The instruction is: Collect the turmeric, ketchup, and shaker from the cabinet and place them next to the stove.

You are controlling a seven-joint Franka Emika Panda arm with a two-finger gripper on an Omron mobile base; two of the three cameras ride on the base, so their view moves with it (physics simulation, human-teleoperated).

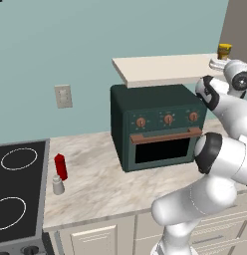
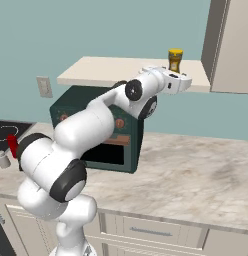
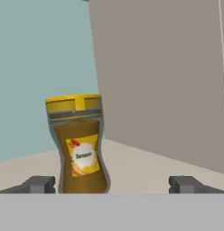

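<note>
My fingers [image 3: 41, 184] stand wide apart and hold nothing; the turmeric [image 3: 80, 144] stands at eight o'clock, left of center. The ketchup [image 1: 60, 166] and shaker [image 1: 58, 185] already sit beside the stove [image 1: 18, 189], so only this jar remains. The cabinet [image 2: 111, 70] shelf is bare leftward, the neighbouring cabinet's side panel close at three o'clock.
</note>
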